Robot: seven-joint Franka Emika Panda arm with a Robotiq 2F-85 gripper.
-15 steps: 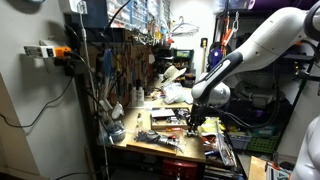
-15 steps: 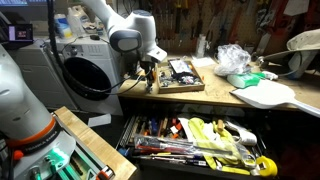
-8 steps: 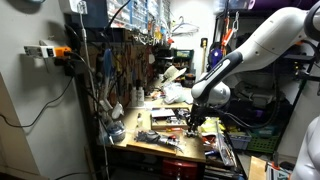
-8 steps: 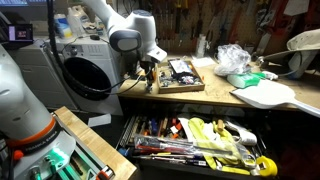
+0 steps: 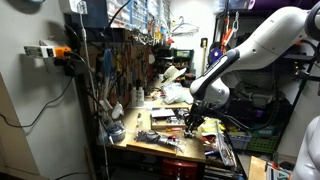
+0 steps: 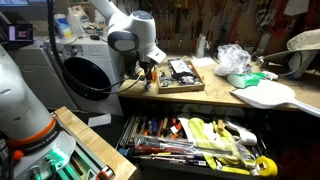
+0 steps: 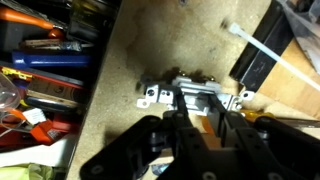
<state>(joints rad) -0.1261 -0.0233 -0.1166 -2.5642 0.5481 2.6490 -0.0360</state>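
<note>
My gripper [image 7: 200,103] points down at the wooden workbench [image 7: 150,45], its two black fingers close together on a small silver metal bracket [image 7: 158,95] with screw holes. The bracket lies at the bench top or just above it; I cannot tell which. In both exterior views the gripper [image 5: 190,124] [image 6: 150,82] is low over the front edge of the bench, next to a shallow tray of parts [image 6: 182,76]. The bracket itself is too small to make out there.
An open drawer full of hand tools [image 6: 190,140] [image 7: 40,70] sits below the bench edge. A black box with a white cable tie [image 7: 262,58] lies nearby. A crumpled plastic bag [image 6: 235,58], a white dustpan [image 6: 265,95] and a tool-covered pegboard [image 5: 120,60] surround the bench.
The arm's wrist has shifted slightly sideways; the gripper stays over the same spot on the bench.
</note>
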